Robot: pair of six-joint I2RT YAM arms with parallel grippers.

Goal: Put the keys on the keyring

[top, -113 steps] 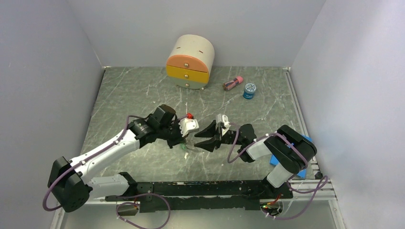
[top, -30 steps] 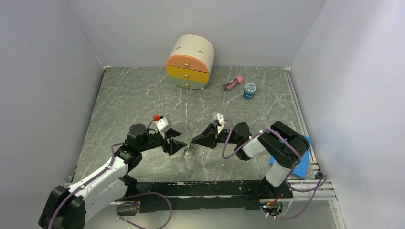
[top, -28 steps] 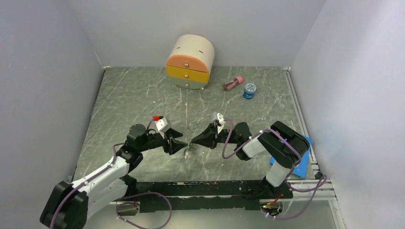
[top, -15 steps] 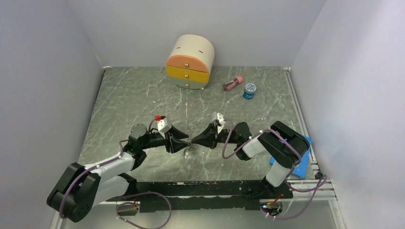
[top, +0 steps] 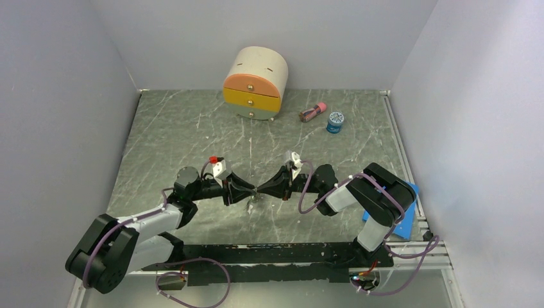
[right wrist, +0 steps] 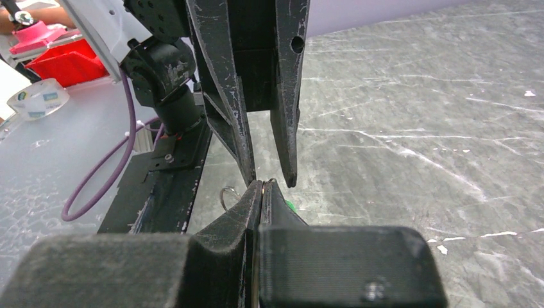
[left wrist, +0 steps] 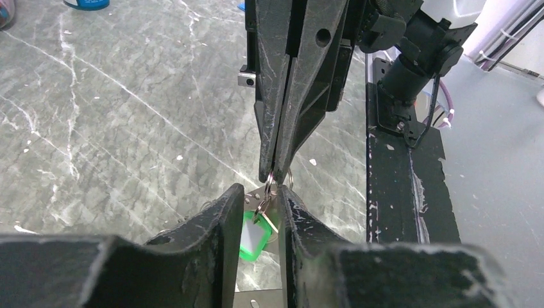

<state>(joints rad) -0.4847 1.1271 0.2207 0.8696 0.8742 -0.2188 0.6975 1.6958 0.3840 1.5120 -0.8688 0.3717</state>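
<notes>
Centrally, on the grey marbled surface [top: 192, 128], two arms met tip to tip. A round drawer cabinet [top: 255, 83] stood at the far edge, a pink tube [top: 313, 111] and blue-lidded jar [top: 335, 121] to its right. Right gripper [left wrist: 277, 168]: clenched on the keyring [left wrist: 274, 186], pinched at its tips above the surface. Left gripper [left wrist: 262, 221]: jaws partly apart, flanking the ring; grasp not discernible. A green-framed key tag hung below the ring between the left fingers.

Marble table [top: 167, 135]: drawer box [top: 255, 84], tube [top: 312, 112], jar [top: 335, 121].
</notes>
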